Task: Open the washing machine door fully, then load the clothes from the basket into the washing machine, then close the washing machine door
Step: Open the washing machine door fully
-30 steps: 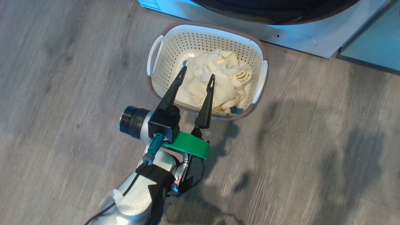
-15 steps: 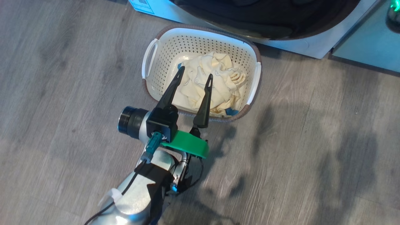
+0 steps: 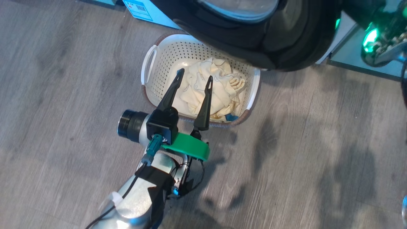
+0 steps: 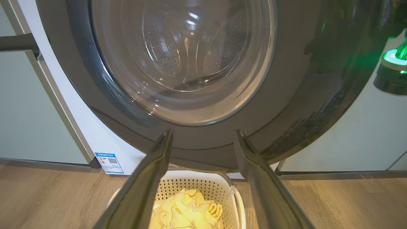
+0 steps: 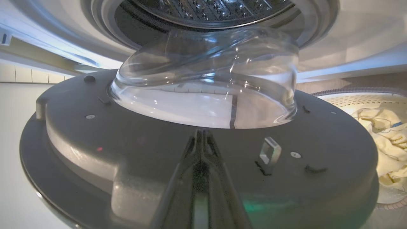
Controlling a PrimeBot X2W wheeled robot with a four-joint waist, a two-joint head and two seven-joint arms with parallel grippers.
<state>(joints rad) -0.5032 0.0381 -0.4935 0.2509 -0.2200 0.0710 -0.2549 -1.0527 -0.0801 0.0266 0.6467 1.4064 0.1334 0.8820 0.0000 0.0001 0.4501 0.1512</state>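
The washing machine door [image 3: 286, 47], glossy black with a clear glass bowl [image 4: 184, 57], stands swung out from the white washing machine [image 4: 92, 133] and overhangs the far side of the basket [image 3: 149, 63]. The cream basket sits on the floor with pale yellow clothes [image 3: 216, 89] heaped inside. My left gripper [image 3: 195, 74] hangs open over the clothes, empty, fingers pointing at the door. My right gripper [image 5: 201, 132] is shut, its tips against the door's grey inner face [image 5: 127, 143] just below the bowl [image 5: 206, 79]. The steel drum mouth [image 5: 206, 9] shows beyond.
Pale green cabinets [image 4: 28, 111] flank the machine. My right wrist, lit green [image 3: 370, 38], sits at the door's right edge. A small latch hook [image 5: 269, 152] stands on the door's inner face. Grey wood floor [image 3: 318, 143] surrounds the basket.
My base has rolled toward the machine. The door has swung out from the machine and now overhangs the basket's far rim. My left gripper stays open over the clothes.
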